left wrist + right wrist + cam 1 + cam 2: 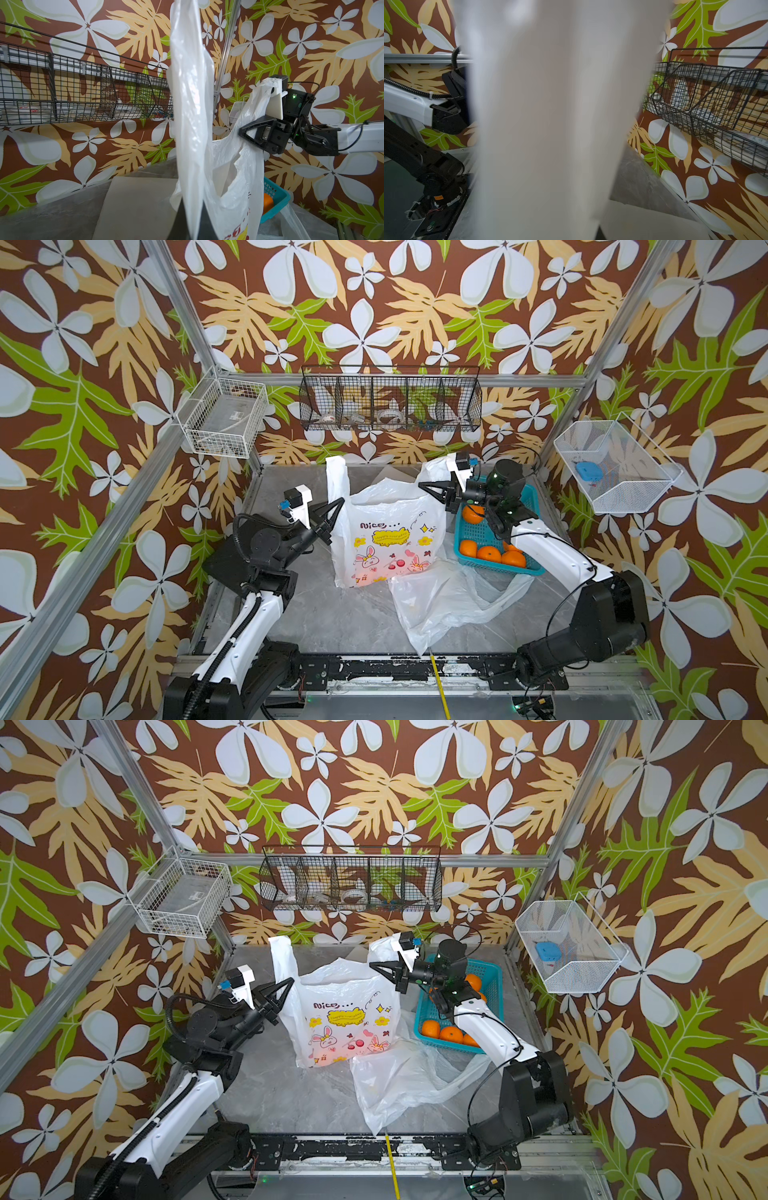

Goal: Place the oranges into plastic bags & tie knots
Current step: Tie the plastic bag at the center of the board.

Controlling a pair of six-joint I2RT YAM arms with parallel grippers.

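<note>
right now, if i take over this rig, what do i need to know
Left claw: shut on the printed bag's left handle.
Right claw: shut on its right handle.
The bag stands upright on the table, mouth open between the claws. An orange glow low inside suggests fruit; the count is unclear.
Several oranges lie in the teal basket beside it. A spare bag lies crumpled in front.
Done: both handles gripped.
Left: no knot yet; tie it, then bag the rest.
</note>
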